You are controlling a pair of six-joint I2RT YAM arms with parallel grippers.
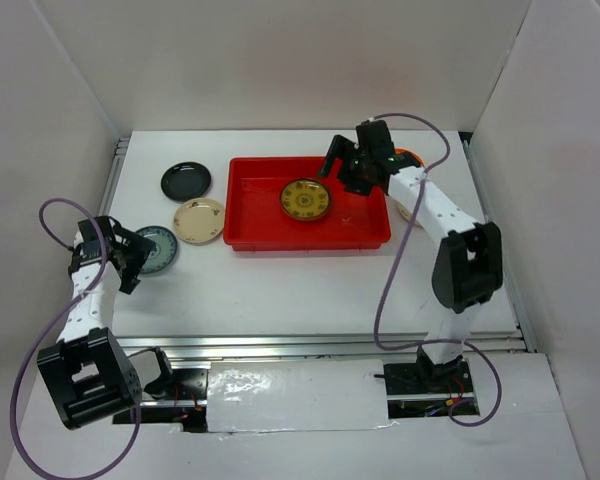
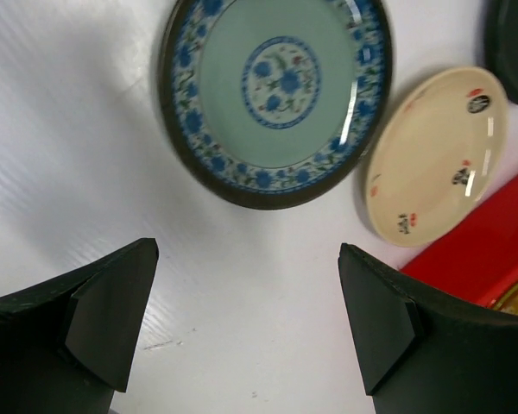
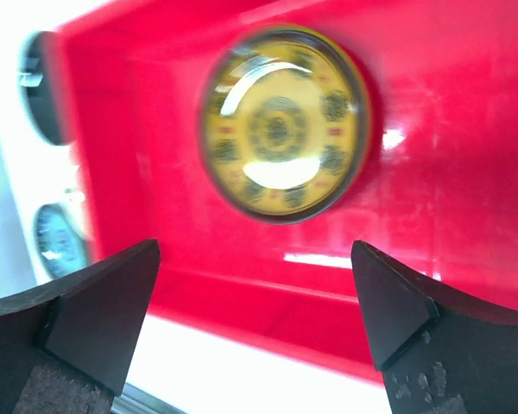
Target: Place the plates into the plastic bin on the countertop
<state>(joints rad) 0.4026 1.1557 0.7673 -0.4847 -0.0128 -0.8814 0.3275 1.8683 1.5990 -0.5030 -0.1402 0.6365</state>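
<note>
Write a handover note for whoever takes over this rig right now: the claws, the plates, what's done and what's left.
Left claw: open and empty, over the countertop beside the blue-patterned plate.
Right claw: open and empty, above the red bin.
Done: one yellow-brown patterned plate lies flat in the bin.
Left: the blue-patterned plate, the cream plate and the black plate sit on the countertop left of the bin. An orange plate peeks out behind the right arm, which may be hiding more.
</note>
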